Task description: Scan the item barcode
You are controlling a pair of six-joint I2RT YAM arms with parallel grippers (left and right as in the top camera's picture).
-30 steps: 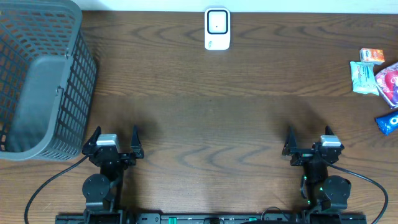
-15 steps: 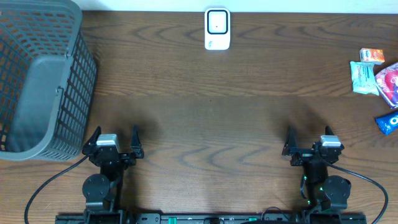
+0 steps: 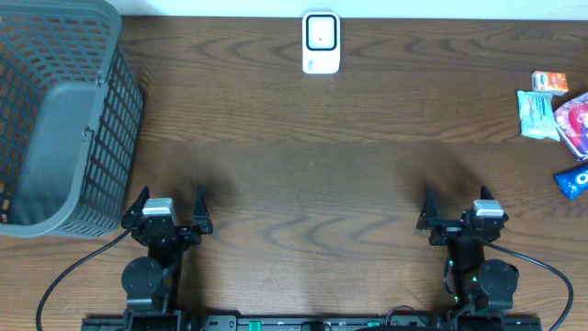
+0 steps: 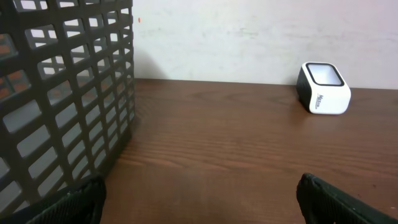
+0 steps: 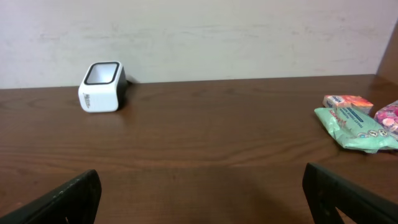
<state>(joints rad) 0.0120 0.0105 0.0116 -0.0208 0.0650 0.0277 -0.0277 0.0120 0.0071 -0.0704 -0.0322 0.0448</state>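
A white barcode scanner (image 3: 321, 42) with a dark window stands at the table's far edge, also seen in the left wrist view (image 4: 323, 96) and the right wrist view (image 5: 102, 86). Several packaged items lie at the right edge: a small orange box (image 3: 549, 82), a green packet (image 3: 537, 114), a pink packet (image 3: 574, 124) and a blue packet (image 3: 573, 179). My left gripper (image 3: 172, 196) rests at the near left, open and empty (image 4: 200, 188). My right gripper (image 3: 456, 197) rests at the near right, open and empty (image 5: 200, 180), well short of the items.
A tall grey mesh basket (image 3: 55, 119) fills the far left corner, close beside the left arm (image 4: 62, 93). A pale wall runs behind the table's back edge. Bare wooden tabletop (image 3: 312, 165) lies between the grippers and the scanner.
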